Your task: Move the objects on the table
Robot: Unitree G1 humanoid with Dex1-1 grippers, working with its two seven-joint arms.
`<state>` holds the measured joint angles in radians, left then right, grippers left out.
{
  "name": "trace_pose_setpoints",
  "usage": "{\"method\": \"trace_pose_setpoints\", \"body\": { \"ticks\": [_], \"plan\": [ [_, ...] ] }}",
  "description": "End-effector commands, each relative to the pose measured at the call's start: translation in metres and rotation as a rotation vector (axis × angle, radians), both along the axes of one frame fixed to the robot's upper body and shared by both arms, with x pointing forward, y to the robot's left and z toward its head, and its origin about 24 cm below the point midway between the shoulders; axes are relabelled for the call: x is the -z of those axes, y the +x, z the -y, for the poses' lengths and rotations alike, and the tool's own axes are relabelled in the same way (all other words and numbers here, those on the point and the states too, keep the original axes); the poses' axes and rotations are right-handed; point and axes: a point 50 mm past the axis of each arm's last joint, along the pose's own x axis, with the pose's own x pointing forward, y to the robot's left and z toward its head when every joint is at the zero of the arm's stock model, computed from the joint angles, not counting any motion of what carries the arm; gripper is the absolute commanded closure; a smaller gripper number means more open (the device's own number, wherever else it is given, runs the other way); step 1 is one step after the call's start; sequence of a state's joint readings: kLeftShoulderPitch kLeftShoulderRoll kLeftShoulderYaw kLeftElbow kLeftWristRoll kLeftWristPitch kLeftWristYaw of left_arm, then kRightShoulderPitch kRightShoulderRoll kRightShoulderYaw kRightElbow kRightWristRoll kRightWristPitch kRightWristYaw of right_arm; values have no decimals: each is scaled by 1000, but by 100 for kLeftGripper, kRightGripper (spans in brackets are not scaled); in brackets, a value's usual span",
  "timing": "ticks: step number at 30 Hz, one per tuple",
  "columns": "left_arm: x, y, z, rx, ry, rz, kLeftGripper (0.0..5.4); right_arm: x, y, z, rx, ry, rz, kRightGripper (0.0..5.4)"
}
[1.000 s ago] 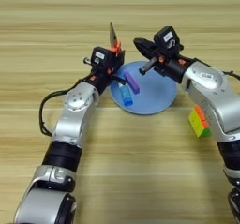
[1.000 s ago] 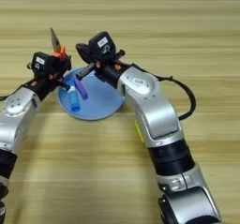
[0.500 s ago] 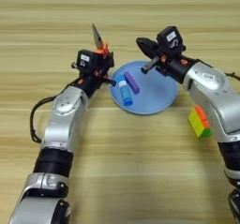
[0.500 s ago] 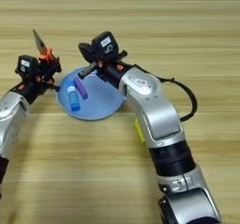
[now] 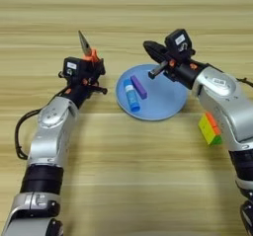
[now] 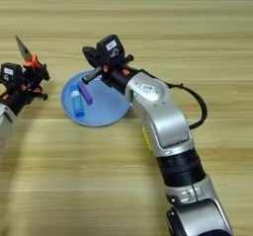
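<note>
A wooden counter (image 5: pixel 148 180) is filling the view from above. The left gripper (image 5: pixel 88 64) is hovering left of a round light-blue plate (image 5: pixel 168 101), its fingers clamped on the orange handles of the needle-nose pliers (image 5: pixel 85 45), w/ the metal tip pointing up and away. The right gripper (image 5: pixel 155 57) is reaching over the plate's far rim; its black fingers are shut and holding nothing.

Two objects are lying on the plate, side by side and nearly touching: a blue-and-white glue stick (image 5: pixel 131 95) and a short purple bar (image 5: pixel 139 87). A multicoloured puzzle cube (image 5: pixel 210 129) is sitting on the counter just right of the plate, partly behind the right forearm.

Handling, as a judgement: glue stick is prob. light, rigid, smooth and apt to roll, so best pinched across its middle. Purple bar looks stiff w/ flat sides, easy across its width. Cube is blocky, grip on opposite faces. Pliers are heavier and tip-heavy, so a firm hold on the handles matters.
</note>
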<state>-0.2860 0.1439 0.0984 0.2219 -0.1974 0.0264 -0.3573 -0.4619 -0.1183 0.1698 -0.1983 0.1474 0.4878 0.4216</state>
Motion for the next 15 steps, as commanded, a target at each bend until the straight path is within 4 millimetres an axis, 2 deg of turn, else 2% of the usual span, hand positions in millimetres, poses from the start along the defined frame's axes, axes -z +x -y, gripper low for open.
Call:
{"method": "trace_pose_setpoints", "body": {
  "ticks": [1,3,15],
  "plan": [
    [-4,0,-12,-52,81,26,466,3,0,0,2,6,-8,540],
    [-2,1,-15,-83,148,33,466,3,0,-1,3,7,-11,540],
    [9,4,-27,-149,295,20,466,5,0,-1,8,11,-18,540]
  ]
}}
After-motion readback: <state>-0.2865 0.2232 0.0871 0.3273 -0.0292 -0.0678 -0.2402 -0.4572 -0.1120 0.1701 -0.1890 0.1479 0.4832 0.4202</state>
